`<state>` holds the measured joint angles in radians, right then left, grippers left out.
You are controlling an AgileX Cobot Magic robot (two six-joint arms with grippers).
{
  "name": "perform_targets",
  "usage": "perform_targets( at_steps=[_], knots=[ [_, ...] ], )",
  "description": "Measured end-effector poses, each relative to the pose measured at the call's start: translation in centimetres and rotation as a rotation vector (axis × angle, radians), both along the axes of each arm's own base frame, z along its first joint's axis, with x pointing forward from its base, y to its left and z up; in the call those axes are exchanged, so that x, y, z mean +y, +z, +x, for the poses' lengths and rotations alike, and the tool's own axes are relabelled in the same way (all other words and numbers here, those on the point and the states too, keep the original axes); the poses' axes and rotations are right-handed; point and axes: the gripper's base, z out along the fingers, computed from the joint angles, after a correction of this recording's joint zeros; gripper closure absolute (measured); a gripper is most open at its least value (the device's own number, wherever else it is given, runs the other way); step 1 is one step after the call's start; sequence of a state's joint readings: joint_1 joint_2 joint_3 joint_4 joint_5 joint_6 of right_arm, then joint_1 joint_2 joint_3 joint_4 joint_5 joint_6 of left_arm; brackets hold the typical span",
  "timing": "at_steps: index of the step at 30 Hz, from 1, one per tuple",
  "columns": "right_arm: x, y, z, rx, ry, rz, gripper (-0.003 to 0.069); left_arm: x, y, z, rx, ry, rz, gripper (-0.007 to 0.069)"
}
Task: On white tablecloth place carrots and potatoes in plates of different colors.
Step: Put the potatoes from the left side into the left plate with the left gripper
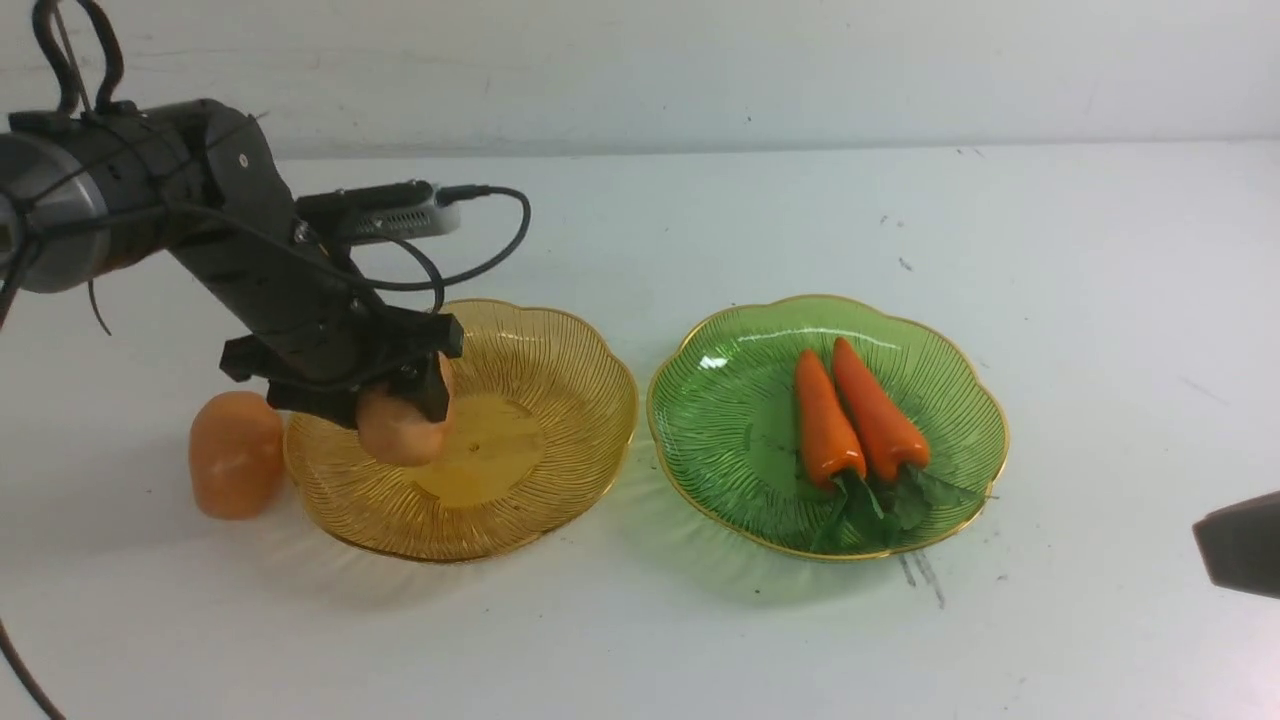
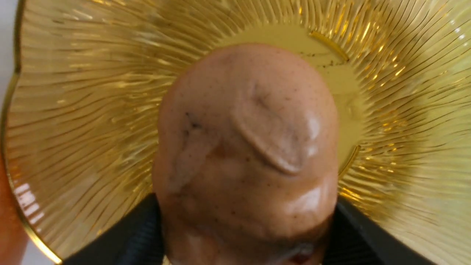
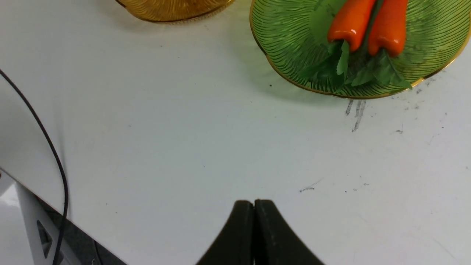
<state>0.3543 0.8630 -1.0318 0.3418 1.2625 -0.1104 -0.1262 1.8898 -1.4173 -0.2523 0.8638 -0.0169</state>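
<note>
Over the left half of the amber plate (image 1: 560, 400), my left gripper (image 1: 385, 405) pinches the first potato (image 1: 400, 437) between its fingers. The potato's long axis runs out of the jaws and down toward the ribbed wall.

Left wrist view: the first potato (image 2: 246, 147) covers part of the plate's smooth centre, which lies just beyond its free end, and the black fingers (image 2: 125, 239) flank it on both sides. I cannot tell from either view whether its lower end touches the plastic; I judge it to hang just clear.

Step in hand: placement. The plate's centre lies to the gripper's right, so a slight shift rightward and a short descent would come before parting the jaws. Released here, on the slope, the rounded potato might roll inward or rock against the rim.

The second potato (image 1: 237, 455) sits on the counter (image 1: 640, 620), just outside the amber plate's left rim, and looks taller than wide in the front view. The left arm is by far the nearer to it.

Both carrots (image 1: 878, 415) lie side by side in the green plate (image 1: 730, 400), tips away from me and leaves toward the near rim.

The right gripper (image 3: 254, 224) hangs low over the counter on the near side of the green plate, apart from it, with its fingers pressed together and holding nothing. I judge the task roughly three-quarters done.
</note>
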Motion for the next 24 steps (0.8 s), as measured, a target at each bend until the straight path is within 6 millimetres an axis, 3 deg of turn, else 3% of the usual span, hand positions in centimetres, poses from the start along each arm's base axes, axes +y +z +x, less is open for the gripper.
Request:
perform_targets(
  at_steps=[3,7,12,14,17,18,20,24],
  knots=[
    [0.0,0.0,0.0,0.0,0.0,0.0,0.0674,0.0,-0.4,-0.1,0.027,-0.003,0.003,0.0098],
    [0.0,0.0,0.0,0.0,0.001,0.0,0.0674,0.0,0.8,0.3,0.022,-0.018,0.01,-0.0037],
    [0.0,0.0,0.0,0.0,0.001,0.0,0.0674,0.4,3.5,0.7,0.035,-0.062,0.084,-0.0046],
    [0.0,0.0,0.0,0.0,0.001,0.0,0.0674,1.4,5.1,0.7,0.056,-0.064,0.171,0.0098],
    [0.0,0.0,0.0,0.0,0.001,0.001,0.0674,3.5,5.9,0.7,0.067,-0.042,0.233,0.0465],
    [0.0,0.0,0.0,0.0,0.001,0.001,0.0674,4.6,5.9,0.5,0.076,-0.02,0.243,0.0532],
    [0.0,0.0,0.0,0.0,0.001,0.0,0.0674,7.3,6.0,-0.2,0.096,0.043,0.245,0.0596],
    [0.0,0.0,0.0,-0.006,0.0,0.002,0.0674,12.0,6.2,-1.4,0.115,0.134,0.197,0.0628]
  ],
)
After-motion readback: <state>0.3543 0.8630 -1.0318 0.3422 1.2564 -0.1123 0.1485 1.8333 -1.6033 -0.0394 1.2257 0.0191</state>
